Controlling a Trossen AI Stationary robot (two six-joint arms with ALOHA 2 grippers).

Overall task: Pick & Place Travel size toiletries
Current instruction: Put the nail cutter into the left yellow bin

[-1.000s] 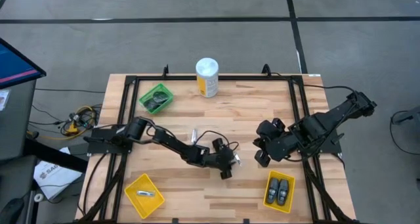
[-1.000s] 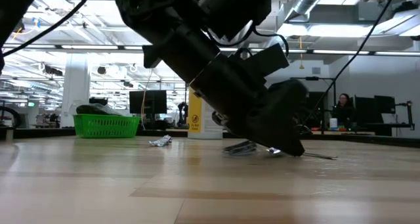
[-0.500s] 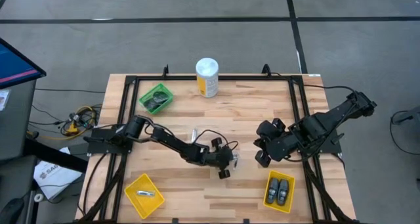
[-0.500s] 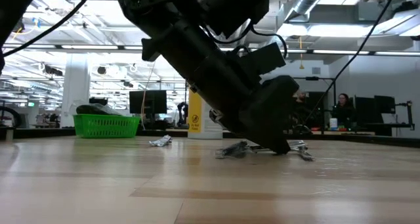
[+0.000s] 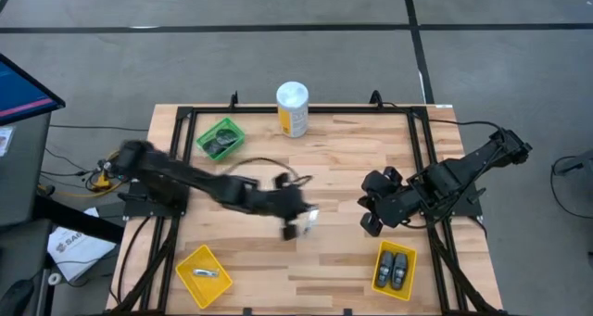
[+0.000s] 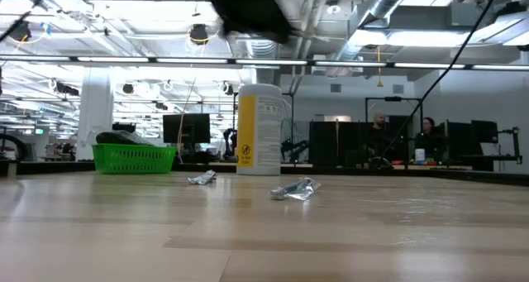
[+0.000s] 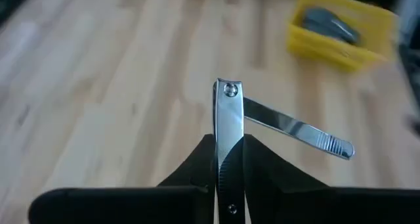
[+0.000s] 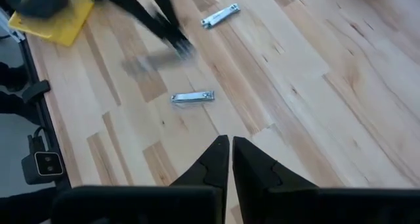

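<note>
Bins first: at the table's front edge the yellow bin on the left [image 5: 204, 274] has one small silver piece in it, and the yellow bin on the right [image 5: 394, 270] holds two dark oval pods [image 5: 395, 268] side by side.

Just behind those, the left gripper [image 5: 296, 225] is out over the middle of the table, pretty smeared in the high view. Its wrist view is clear though: the fingers are clamped on a silver nail clipper [image 7: 229, 129], with the lever swung out to one side.

The right gripper [image 8: 231, 152] hangs over the right side with its fingers nearly together and nothing between them.

Two more silver clippers lie flat on the wood, one nearer [image 6: 293, 189] and one farther back [image 6: 201, 179], well apart.

At the back, the green bin [image 5: 220, 138] has dark stuff inside, can't tell what exactly. The white-and-yellow canister [image 5: 292, 109] stands upright near it.
</note>
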